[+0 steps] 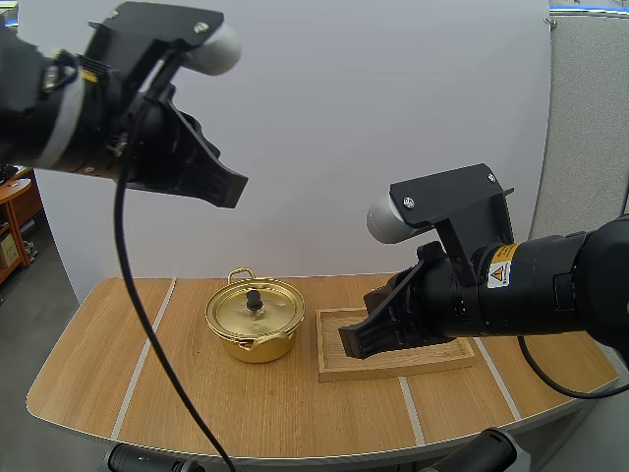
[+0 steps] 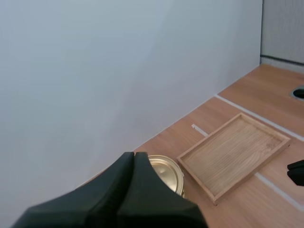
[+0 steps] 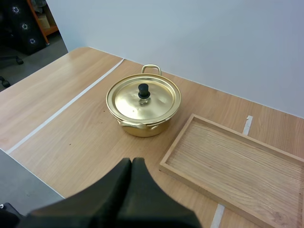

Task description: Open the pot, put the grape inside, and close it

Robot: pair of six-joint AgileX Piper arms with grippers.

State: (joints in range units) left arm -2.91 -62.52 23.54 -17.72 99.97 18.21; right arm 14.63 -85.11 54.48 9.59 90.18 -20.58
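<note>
**Poised short of a lidded pot**

Pinched flat into an empty wedge at the left tool (image 1: pixel 233 189), likewise at the right tool (image 1: pixel 352 340). Raised high over the desk (image 1: pixel 118 364) on the left, probably for clearance. Hung well above the desk in front of the tray (image 3: pixel 228 161) on the right. Just beside the tray, on the desk: pot (image 3: pixel 142 128), lid (image 3: pixel 156 102) on.

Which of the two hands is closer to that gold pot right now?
The right. The right hand hangs in the air in front of the wooden tray, some way off from the pot; the left hand is raised high above the table, far up from the pot.
</note>
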